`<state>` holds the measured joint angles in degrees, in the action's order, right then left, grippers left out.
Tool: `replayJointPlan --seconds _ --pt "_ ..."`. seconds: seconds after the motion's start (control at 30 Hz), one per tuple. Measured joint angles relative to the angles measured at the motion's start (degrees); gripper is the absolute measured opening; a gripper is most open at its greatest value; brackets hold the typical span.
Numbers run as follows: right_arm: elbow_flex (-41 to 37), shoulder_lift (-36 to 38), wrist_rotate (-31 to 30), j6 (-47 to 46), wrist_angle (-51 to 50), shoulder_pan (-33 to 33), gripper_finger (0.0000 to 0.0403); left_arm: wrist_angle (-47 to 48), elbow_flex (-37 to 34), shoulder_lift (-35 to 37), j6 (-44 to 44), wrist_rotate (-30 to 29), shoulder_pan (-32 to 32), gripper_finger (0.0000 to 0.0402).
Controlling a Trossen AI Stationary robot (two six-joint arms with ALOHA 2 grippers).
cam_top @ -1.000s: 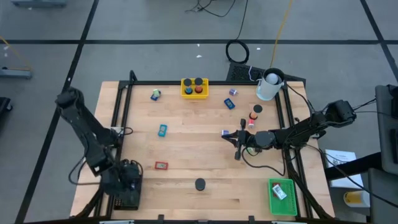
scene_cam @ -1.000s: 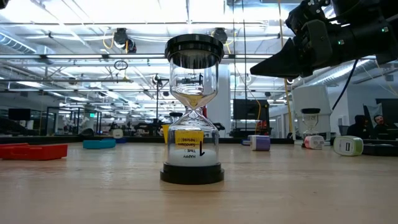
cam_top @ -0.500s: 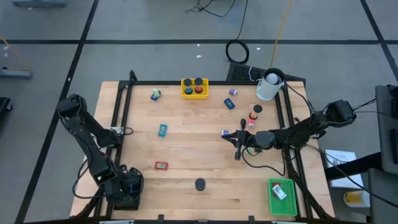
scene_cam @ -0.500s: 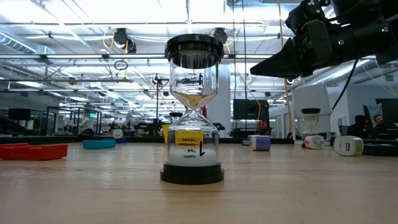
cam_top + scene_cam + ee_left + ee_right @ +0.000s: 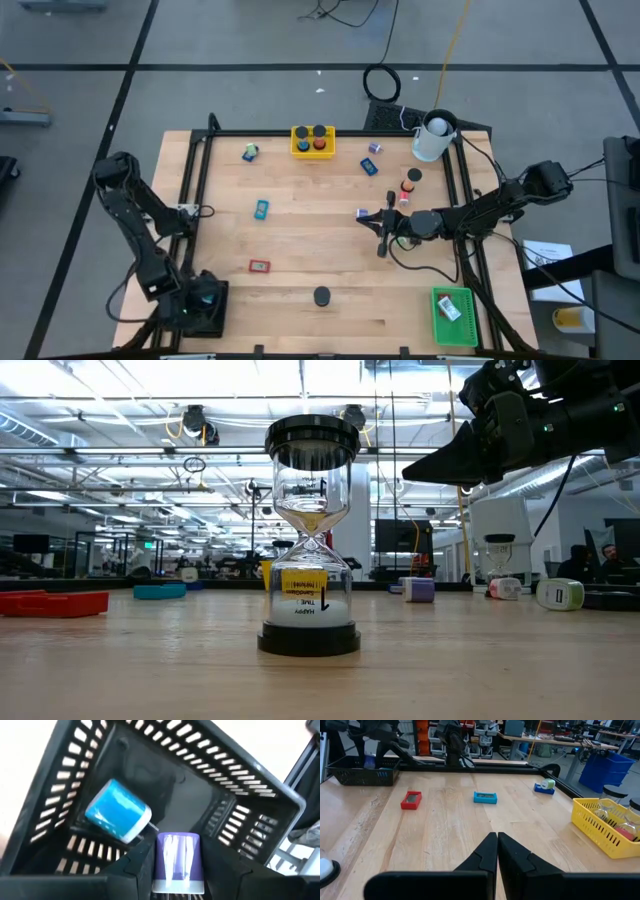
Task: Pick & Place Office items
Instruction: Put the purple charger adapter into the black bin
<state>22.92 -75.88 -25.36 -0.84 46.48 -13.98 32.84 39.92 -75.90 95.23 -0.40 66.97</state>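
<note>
A purple block [image 5: 178, 857] sits clamped between the fingers of the left gripper [image 5: 177, 870], held just above the floor of the black tray [image 5: 260, 785] at the bench's near left corner, beside a blue-and-white roll [image 5: 119, 811] that lies tilted inside the same tray. From above, the left gripper [image 5: 200, 300] hangs over that black tray [image 5: 205, 322], its arm folded along the left edge of the bench [image 5: 300, 240]. The other small items are scattered over the wooden top: a red block [image 5: 259, 266] near the left side towards the near edge, a blue block [image 5: 261, 209] farther in at left of centre, an hourglass [image 5: 321, 296] with a black cap standing close to the near edge at the middle, a small yellow-and-blue piece [image 5: 249, 152] near the far edge, a blue piece [image 5: 369, 167] and a purple piece [image 5: 375, 148] towards the far right, and a red-and-black pair [image 5: 410, 182] beside the right edge. A yellow tray [image 5: 313, 142] at the middle of the far edge holds black-capped items, a white cup [image 5: 432, 138] stands at the far right corner, and a green tray [image 5: 455, 315] at the near right corner holds a white object. The right gripper [image 5: 384, 232] hovers over the bench right of centre, fingers pressed together and holding nothing, with its arm reaching in from the right edge.
</note>
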Motion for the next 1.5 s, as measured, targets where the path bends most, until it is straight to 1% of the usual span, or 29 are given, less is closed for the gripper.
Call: replayJointPlan --seconds 0.43,0.5,0.6,0.73,0.83,0.9,1.0,1.07,1.17,1.3,1.43,1.5 --pt "0.0 0.0 0.0 0.0 0.0 0.0 0.0008 0.0 0.0 0.0 1.4 -2.1 0.3 0.0148" --pt "0.0 0.0 0.0 0.0 0.0 0.0 0.0008 0.1 0.0 0.0 1.8 -2.2 0.3 0.0153" --pt "0.0 0.0 0.0 0.0 0.0 0.0 0.0008 0.1 0.0 0.0 2.8 -2.2 0.3 0.0176" --pt "0.0 0.0 0.0 0.0 0.0 0.0 0.0008 0.2 0.0 0.0 3.0 -2.2 0.3 0.0222" --pt "0.0 0.0 0.0 0.0 0.0 0.0 0.0008 0.1 0.0 0.0 2.0 -0.8 0.3 0.0252" --pt "0.0 0.0 0.0 0.0 0.0 0.0 0.0008 0.1 0.0 0.0 1.2 0.9 0.2 0.0264" --pt "0.0 0.0 0.0 0.0 0.0 0.0 0.0008 0.1 0.0 0.1 0.1 2.5 0.2 0.0268" --pt "0.0 0.0 0.0 0.0 0.0 0.0 0.0008 0.1 0.0 0.1 -0.8 3.1 0.2 0.0260" --pt "0.0 0.0 0.0 0.0 0.0 0.0 0.0008 0.1 0.0 0.1 -1.7 3.1 0.2 0.0232" --pt "0.0 0.0 0.0 0.0 0.0 0.0 0.0008 0.1 0.0 0.1 -3.3 4.1 0.2 0.0179" --pt "0.0 0.0 0.0 0.0 0.0 0.0 0.0008 0.0 0.0 0.1 -7.5 6.3 -0.5 0.0122" --pt "0.0 0.0 0.0 0.0 0.0 0.0 0.0008 0.1 0.0 0.6 -9.2 6.4 -0.9 0.0095"
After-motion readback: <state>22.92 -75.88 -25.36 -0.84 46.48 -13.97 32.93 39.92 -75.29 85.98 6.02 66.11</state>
